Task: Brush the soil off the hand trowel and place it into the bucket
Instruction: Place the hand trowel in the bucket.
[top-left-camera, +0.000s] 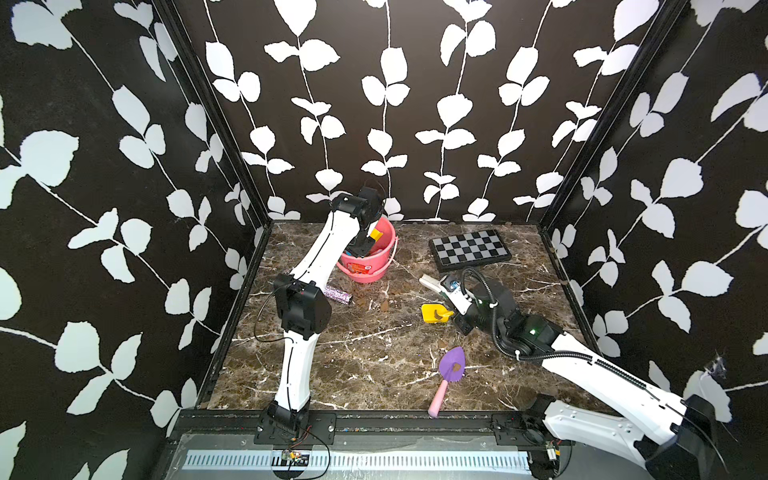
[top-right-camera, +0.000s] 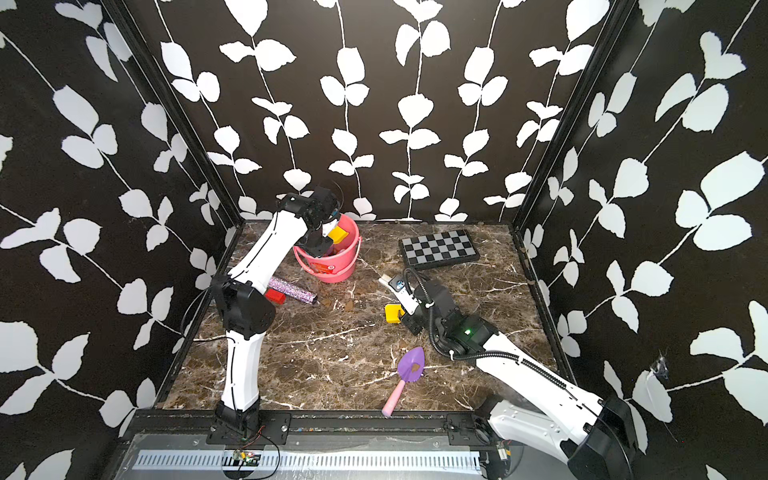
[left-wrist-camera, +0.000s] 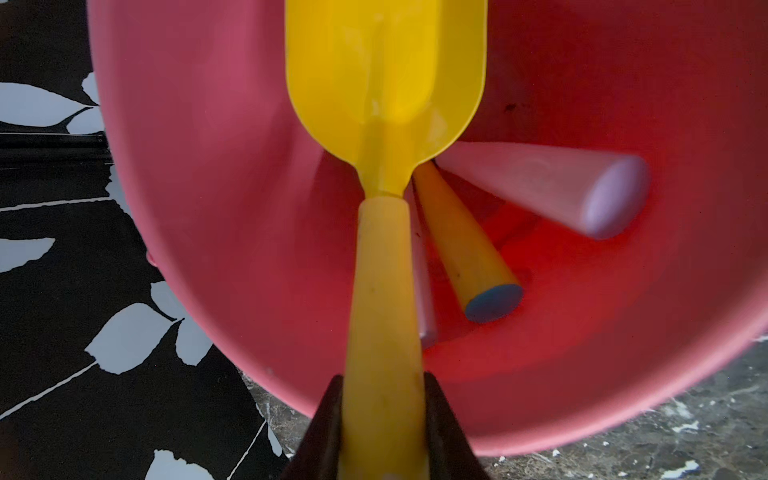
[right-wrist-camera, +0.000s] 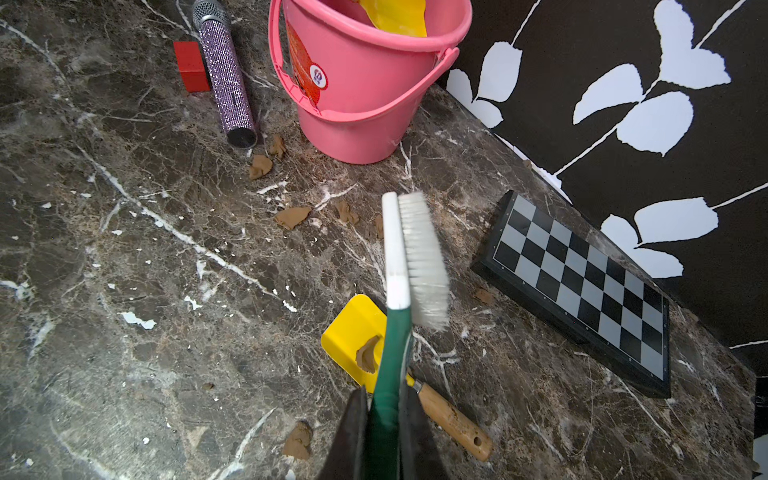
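While left gripper clamps yellow trowel in bucket (blade tip cropped), right gripper clenches brush; bucket contents blurred

The yellow trowel loses its blade tip at the frame edge; a pale handle inside the bucket is blurred; the brush hides part of a second trowel.

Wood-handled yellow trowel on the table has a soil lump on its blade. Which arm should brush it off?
Right. The right gripper holds the brush directly by the wood-handled trowel and its soil lump. The left gripper is occupied, clamped on another yellow trowel at the bucket.
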